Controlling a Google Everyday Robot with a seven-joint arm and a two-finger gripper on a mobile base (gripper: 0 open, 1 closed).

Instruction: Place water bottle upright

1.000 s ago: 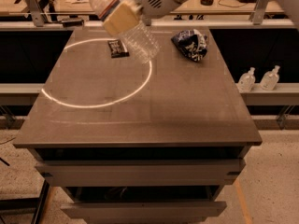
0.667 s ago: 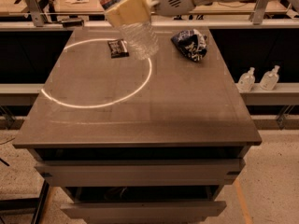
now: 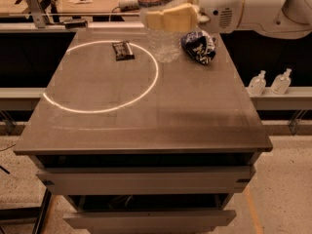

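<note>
You are placing now: the gripper [image 3: 168, 17], at the table's [image 3: 146, 116] twelve o'clock, is pinching the water bottle [image 3: 163, 45] upright, with the snack bag [image 3: 199, 45] at its three o'clock. The base is still well above the tabletop, so the next move is calling for seating it, then spreading the fingers gently.

The gripper [image 3: 168, 17], at top centre on a white arm from the right, clasped the water bottle [image 3: 164, 45] upright at the far side of the table [image 3: 195, 111], between a small dark packet [image 3: 123, 50] and a snack bag [image 3: 199, 46].
</note>
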